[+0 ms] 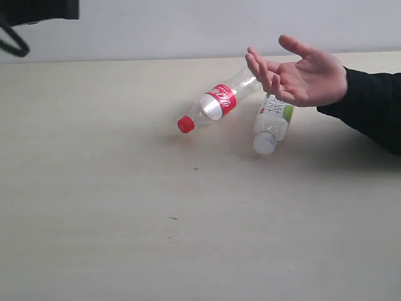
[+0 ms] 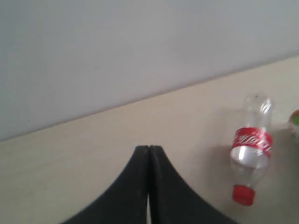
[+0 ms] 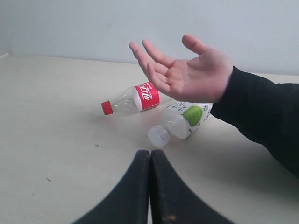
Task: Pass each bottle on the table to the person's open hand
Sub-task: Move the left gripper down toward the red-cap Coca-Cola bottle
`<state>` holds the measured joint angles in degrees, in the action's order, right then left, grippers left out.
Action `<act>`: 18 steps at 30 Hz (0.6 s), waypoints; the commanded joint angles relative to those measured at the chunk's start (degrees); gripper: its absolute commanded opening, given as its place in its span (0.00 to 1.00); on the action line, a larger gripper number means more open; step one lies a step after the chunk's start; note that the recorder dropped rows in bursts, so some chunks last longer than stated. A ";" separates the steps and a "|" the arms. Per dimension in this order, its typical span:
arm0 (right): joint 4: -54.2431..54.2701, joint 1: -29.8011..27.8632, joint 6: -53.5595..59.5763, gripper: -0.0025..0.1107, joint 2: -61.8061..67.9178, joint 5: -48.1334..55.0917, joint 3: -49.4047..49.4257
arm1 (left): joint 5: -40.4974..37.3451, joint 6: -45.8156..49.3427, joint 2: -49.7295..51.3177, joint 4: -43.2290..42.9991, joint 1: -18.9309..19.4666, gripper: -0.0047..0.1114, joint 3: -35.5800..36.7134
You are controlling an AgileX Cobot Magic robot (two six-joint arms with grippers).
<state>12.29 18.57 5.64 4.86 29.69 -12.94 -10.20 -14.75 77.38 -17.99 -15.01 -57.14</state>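
Two bottles lie on the pale table [image 1: 125,219]. The clear bottle with red cap and label [image 1: 217,101] [image 2: 250,151] [image 3: 132,99] rests on its side. Just right of it lies a whitish bottle with a green-white label [image 1: 274,121] [image 3: 181,121], its white cap toward the camera. The person's open hand [image 1: 301,74] [image 3: 187,74] hovers palm-up above both bottles, on a black sleeve. My left gripper [image 2: 148,147] is shut and empty, away from the red-capped bottle. My right gripper [image 3: 150,151] is shut and empty, a short way from the whitish bottle's cap.
A pale wall runs behind the table's far edge. A black part of the left arm [image 1: 31,12] hangs at the upper left of the exterior view. The person's black-sleeved forearm [image 1: 376,106] reaches in from the right.
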 commanded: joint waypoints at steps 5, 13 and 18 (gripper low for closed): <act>-0.27 0.08 0.11 0.02 -0.21 -0.46 0.11 | -25.28 20.17 27.33 12.23 -3.63 0.04 -29.85; -0.27 0.08 0.11 0.02 -0.21 -0.46 0.11 | -45.84 31.79 49.79 26.42 -5.04 0.04 -61.79; -0.27 0.08 0.00 0.02 -0.21 -0.46 0.11 | -45.44 36.50 57.54 31.45 -7.13 0.05 -71.40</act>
<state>12.29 18.57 5.64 4.86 29.69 -12.94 -55.30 18.53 131.70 9.94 -20.64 -123.90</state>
